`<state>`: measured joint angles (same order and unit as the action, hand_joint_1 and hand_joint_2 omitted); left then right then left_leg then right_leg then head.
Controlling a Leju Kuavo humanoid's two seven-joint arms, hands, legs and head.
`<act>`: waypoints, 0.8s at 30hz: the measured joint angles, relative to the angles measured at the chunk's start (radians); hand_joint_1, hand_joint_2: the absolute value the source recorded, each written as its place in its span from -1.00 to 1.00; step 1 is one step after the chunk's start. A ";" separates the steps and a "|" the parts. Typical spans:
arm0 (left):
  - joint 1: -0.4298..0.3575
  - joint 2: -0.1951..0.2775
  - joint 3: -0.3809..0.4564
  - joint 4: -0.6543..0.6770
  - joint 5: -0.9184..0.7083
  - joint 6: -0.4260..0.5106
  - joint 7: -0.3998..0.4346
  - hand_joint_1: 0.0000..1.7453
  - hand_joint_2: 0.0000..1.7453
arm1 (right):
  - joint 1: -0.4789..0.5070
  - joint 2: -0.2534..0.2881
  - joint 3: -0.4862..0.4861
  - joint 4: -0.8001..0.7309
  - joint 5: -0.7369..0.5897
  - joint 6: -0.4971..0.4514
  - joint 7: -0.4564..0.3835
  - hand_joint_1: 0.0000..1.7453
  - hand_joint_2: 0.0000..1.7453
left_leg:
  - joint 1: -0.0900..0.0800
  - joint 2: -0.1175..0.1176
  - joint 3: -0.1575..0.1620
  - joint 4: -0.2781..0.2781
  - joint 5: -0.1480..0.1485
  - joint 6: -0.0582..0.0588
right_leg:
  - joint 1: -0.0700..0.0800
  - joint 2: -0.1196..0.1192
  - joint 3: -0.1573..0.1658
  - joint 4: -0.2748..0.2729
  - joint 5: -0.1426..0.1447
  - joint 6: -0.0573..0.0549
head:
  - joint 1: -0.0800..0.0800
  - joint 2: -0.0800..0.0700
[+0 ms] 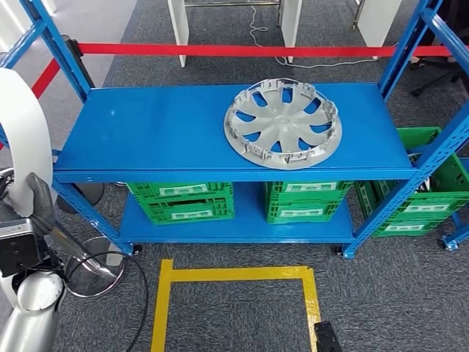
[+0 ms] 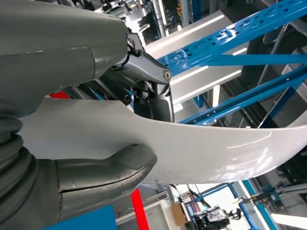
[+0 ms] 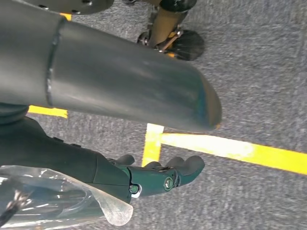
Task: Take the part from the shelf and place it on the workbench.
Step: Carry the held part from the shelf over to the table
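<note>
A: Left hand (image 1: 39, 204) has a white curved panel (image 1: 22, 139) clamped between thumb and fingers, off to the side of the blue shelf (image 1: 165, 132).

B: And the hubcap (image 1: 283, 123) sits flat on the top shelf, well apart from either hand.

A: Right hand (image 3: 159, 175) hangs over the carpet, fingers loosely extended, holding nothing.

B: The risk, I'd say — that panel is wide and close to the shelf post (image 1: 61, 51). A turn could knock it against the frame.

A: Its surface looks slick too — it may twist in the grip and slide out.
</note>
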<state>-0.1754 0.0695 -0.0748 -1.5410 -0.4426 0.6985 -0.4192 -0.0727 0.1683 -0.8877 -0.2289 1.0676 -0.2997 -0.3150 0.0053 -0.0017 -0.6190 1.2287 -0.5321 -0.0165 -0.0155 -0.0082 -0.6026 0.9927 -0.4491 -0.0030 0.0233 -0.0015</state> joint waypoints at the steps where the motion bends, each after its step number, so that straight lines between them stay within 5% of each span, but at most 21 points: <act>1: -0.001 0.000 0.000 0.000 -0.004 0.000 0.001 1.00 1.00 | 0.000 0.000 0.000 0.000 0.001 0.000 0.000 -1.00 -1.00 | -0.001 0.000 0.050 -0.071 0.015 0.004 | 0.001 0.000 -0.012 0.004 0.007 0.004 | 0.000 0.000; 4: -0.004 0.000 0.003 -0.005 -0.004 0.000 0.005 1.00 1.00 | -0.002 0.001 0.001 0.000 0.000 0.000 0.000 -1.00 -1.00 | -0.008 -0.001 0.154 -0.245 -0.003 0.021 | 0.001 0.001 -0.032 0.006 0.034 0.021 | 0.001 0.000; 7: -0.004 -0.001 0.010 -0.006 0.004 0.000 0.009 1.00 1.00 | -0.002 0.001 0.001 0.000 -0.002 0.000 0.000 -1.00 -1.00 | -0.007 0.003 0.147 -0.272 0.013 0.037 | -0.001 0.004 -0.050 0.005 0.038 0.037 | 0.002 0.000; 9: -0.006 -0.002 0.012 -0.006 0.008 -0.001 0.009 1.00 1.00 | -0.002 0.001 0.001 0.000 -0.003 0.001 0.003 -1.00 -1.00 | -0.002 0.007 0.128 -0.276 0.033 0.050 | -0.001 0.006 -0.077 0.071 -0.034 0.043 | 0.007 0.000; 11: -0.010 -0.002 0.012 -0.003 0.021 -0.001 0.004 1.00 1.00 | -0.003 0.001 0.001 0.000 -0.012 0.001 0.006 -1.00 -1.00 | -0.003 0.009 0.102 -0.266 0.048 0.055 | -0.001 0.006 -0.113 0.205 -0.121 0.048 | 0.011 0.000; 13: -0.027 -0.006 0.012 0.011 0.043 -0.002 -0.008 1.00 1.00 | -0.004 0.001 0.000 0.000 -0.027 0.002 0.006 -1.00 -1.00 | -0.004 0.010 0.072 -0.251 0.059 0.055 | -0.001 0.006 -0.120 0.292 -0.136 0.051 | 0.012 0.000; 14: -0.039 -0.008 0.012 0.022 0.052 -0.003 -0.014 1.00 1.00 | -0.006 0.001 0.000 0.000 -0.033 0.002 0.005 -1.00 -1.00 | -0.004 0.010 0.057 -0.242 0.064 0.054 | -0.001 0.006 -0.098 0.282 -0.116 0.051 | 0.013 0.000; 16: -0.065 -0.011 0.012 0.044 0.063 -0.003 -0.025 1.00 1.00 | -0.013 0.001 0.000 0.000 -0.039 0.003 0.005 -1.00 -1.00 | -0.003 0.010 0.031 -0.224 0.071 0.049 | -0.002 0.006 -0.016 0.172 -0.074 0.050 | 0.013 0.000; 18: -0.092 -0.012 0.012 0.065 0.063 -0.003 -0.033 1.00 1.00 | -0.020 0.001 0.000 0.000 -0.044 0.003 0.010 -1.00 -1.00 | -0.006 0.010 0.010 -0.208 0.079 0.041 | 0.000 0.008 0.056 0.062 -0.073 0.047 | 0.013 0.000; 22: -0.121 -0.014 0.009 0.092 0.037 -0.001 -0.034 1.00 1.00 | -0.017 0.000 -0.002 0.000 -0.053 0.003 0.019 -1.00 -1.00 | -0.007 0.008 -0.016 -0.194 0.092 0.020 | -0.001 0.009 0.060 0.024 -0.070 0.027 | 0.013 0.000; 24: -0.124 -0.013 0.008 0.096 0.031 -0.001 -0.031 1.00 1.00 | -0.015 0.000 -0.004 0.000 -0.054 0.001 0.018 -1.00 -1.00 | -0.004 0.006 -0.038 -0.136 0.027 0.009 | -0.004 0.006 0.040 0.020 -0.050 0.006 | 0.010 0.000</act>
<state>-0.2991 0.0568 -0.0669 -1.4453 -0.4114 0.6979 -0.4500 -0.0877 0.1683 -0.8916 -0.2284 1.0140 -0.2987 -0.2968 0.0014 0.0041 -0.6569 1.0928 -0.5048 -0.0076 -0.0195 -0.0018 -0.5626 1.0131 -0.4993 0.0033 0.0333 -0.0015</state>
